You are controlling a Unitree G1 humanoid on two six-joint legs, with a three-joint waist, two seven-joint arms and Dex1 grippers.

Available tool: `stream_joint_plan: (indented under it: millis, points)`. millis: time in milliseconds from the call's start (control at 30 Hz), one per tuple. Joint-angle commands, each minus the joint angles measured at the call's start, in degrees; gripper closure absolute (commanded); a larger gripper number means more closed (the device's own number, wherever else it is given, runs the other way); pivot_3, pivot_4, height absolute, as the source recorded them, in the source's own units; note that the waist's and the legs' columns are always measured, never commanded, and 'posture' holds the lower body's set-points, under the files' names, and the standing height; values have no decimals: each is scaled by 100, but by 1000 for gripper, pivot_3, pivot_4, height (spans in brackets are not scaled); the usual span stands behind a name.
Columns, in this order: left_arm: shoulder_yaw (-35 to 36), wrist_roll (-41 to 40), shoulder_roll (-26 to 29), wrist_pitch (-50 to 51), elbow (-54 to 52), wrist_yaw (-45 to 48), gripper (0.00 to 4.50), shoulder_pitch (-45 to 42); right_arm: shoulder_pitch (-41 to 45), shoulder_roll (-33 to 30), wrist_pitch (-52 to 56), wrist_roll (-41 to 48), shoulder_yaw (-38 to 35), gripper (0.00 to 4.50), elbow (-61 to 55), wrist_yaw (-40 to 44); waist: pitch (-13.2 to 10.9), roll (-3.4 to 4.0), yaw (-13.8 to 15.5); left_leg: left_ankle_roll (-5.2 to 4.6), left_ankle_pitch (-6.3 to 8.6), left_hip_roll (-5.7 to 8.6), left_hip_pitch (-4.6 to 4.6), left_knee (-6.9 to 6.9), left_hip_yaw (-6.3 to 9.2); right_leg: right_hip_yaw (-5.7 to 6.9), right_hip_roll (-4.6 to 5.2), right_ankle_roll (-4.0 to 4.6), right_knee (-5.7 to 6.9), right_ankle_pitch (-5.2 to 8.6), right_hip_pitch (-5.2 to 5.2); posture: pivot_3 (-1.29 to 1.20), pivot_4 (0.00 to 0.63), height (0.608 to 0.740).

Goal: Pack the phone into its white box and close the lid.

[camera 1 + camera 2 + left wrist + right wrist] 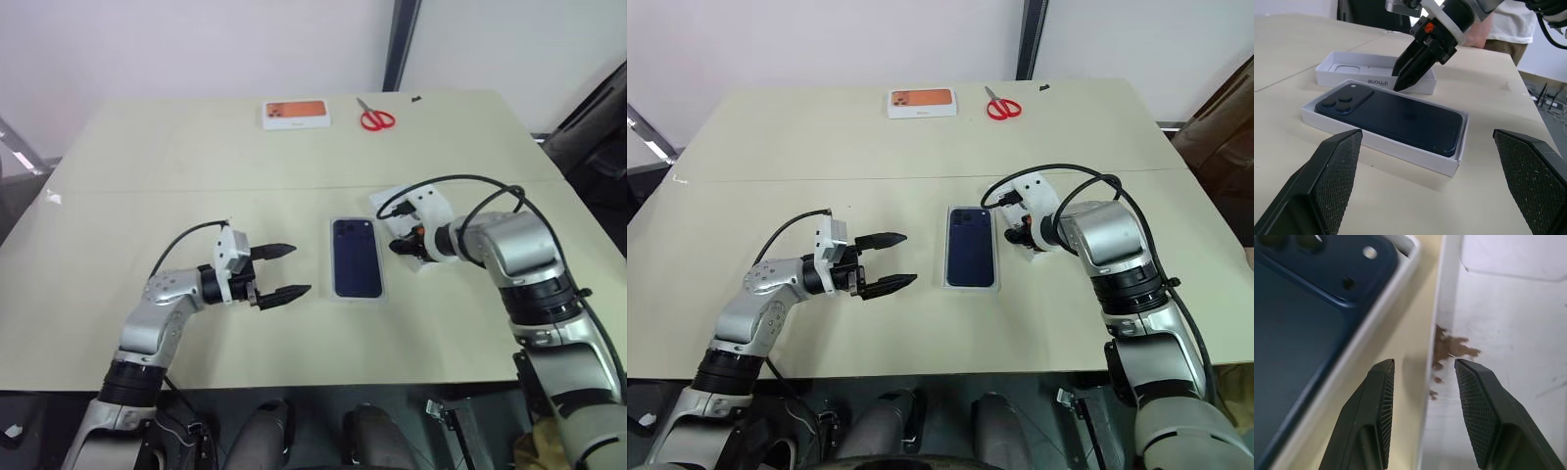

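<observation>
From the head views, your phone [356, 258] already lies camera-side up in the white box [333, 294] at the middle of the bench [196, 166], so packing looks done and the step in hand is fetching the lid [384, 201], which lies open side up just beside the box on its right. Your right claw [404, 246] is angled down at the lid's near wall, right arm bent in from the side; your left claw [284, 271] hangs level, near the box on its left and apart from it, pointing across at it, fingers spread wide and empty. An orange-topped box [296, 114] and red scissors [375, 118] sit at the far edge, well apart from the work. In the left wrist view, the right claw's fingers come down as a narrow wedge at the lid's side wall, next to the printed lettering, with the phone seated flat in its tray. In the right wrist view, the two fingers [1376, 406] straddle the lid's wall, one outside over the bench strip, one inside over a brown mark; they stand partly closed, and I cannot tell whether they pinch the wall yet. Next, you likely need a firm pinch, then lift, flip and lower the lid squarely over the box.
</observation>
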State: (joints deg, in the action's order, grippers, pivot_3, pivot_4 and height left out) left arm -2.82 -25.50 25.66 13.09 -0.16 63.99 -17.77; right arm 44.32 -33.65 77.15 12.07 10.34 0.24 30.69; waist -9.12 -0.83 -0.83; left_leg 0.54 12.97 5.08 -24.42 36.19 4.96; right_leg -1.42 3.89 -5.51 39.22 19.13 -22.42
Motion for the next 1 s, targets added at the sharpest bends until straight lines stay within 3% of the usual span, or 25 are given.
stream_joint_plan:
  millis: [33,133,233,300,333,500,700,867,1000]
  points:
    - [-7,-40,14,-17,-234,-34,0,38,-62,-67,-175,-39,50,2430,-67,-27,0,0,-3,0,0,0,0,0,0,0,0,0,0,0,0,0,150,734]
    - [-10,-41,20,-14,-244,-66,0,49,-131,-96,-248,-56,87,2430,-58,-31,0,0,-4,0,0,0,0,0,0,0,0,0,0,0,1,0,150,734]
    - [-11,-29,25,-14,-244,-99,0,54,-141,-92,-235,-66,71,3243,-60,-77,0,0,-3,0,0,0,0,1,0,0,0,0,0,0,1,0,150,734]
    - [-10,-34,32,-3,-252,-107,0,61,-140,-80,-224,-84,58,4298,-63,-111,0,0,-3,0,0,0,0,0,0,0,0,0,0,0,1,0,150,734]
    - [-10,-36,34,1,-252,-111,0,62,-140,-74,-218,-89,51,4462,-61,-125,0,0,-2,0,0,0,0,0,0,0,0,0,0,0,1,0,150,734]
    - [-1,-29,45,-12,-220,-119,0,39,-108,43,-244,-150,-126,4462,80,-365,0,0,-1,0,0,0,0,1,0,0,-1,0,0,0,2,0,150,734]
    - [54,-27,75,-11,-110,-129,0,-66,264,503,-940,-82,-1058,4462,445,-889,-1,2,-2,0,-1,0,0,0,-1,0,-1,0,1,0,0,0,150,734]
    - [231,-107,55,67,52,-302,0,-178,342,1245,-711,780,-2043,4462,80,-736,-1,2,-25,2,-1,-2,0,-5,0,0,-4,0,2,0,-3,0,150,734]
    - [562,-97,-40,-112,454,-652,0,-415,238,2143,-176,1772,-3430,4462,-197,-876,-1,2,-21,0,-1,-4,1,-4,1,0,-6,0,10,0,-6,0,150,734]
